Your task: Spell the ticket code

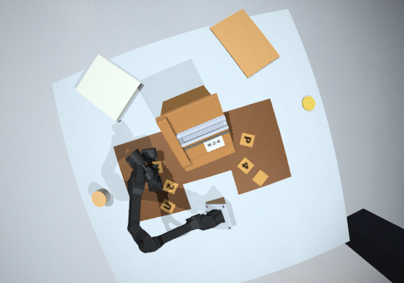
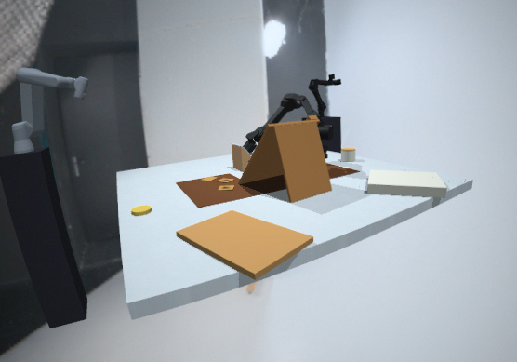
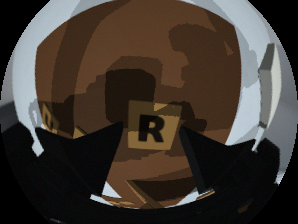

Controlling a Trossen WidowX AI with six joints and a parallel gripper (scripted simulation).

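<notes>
The ticket (image 1: pixel 214 143) on the tilted board (image 1: pixel 189 114) (image 2: pixel 304 164) reads R24. The rail (image 1: pixel 203 131) above it holds no tiles. My gripper (image 3: pixel 152 128) is open, pointing down over the R tile (image 3: pixel 167 136) (image 1: pixel 160 165). In the wrist view this tile lies flat between the fingertips, not gripped; the arm partly covers it in the top view. The 2 tile (image 1: pixel 170 187) and the U tile (image 1: pixel 168 206) lie nearer my base. The P tile (image 1: pixel 247 140), the 4 tile (image 1: pixel 245 165) and a blank-looking tile (image 1: pixel 260 177) lie right of the board.
The tiles lie on a brown mat (image 1: pixel 259 117) (image 2: pixel 200 196). A cream block (image 1: pixel 108 87) (image 2: pixel 406 181) and an orange panel (image 1: pixel 245 44) (image 2: pixel 244 240) lie near the counter's far edge. An orange-topped cylinder (image 1: pixel 99 198) (image 2: pixel 348 154) stands left of the arm; a yellow disc (image 1: pixel 309 103) (image 2: pixel 141 210) lies far right.
</notes>
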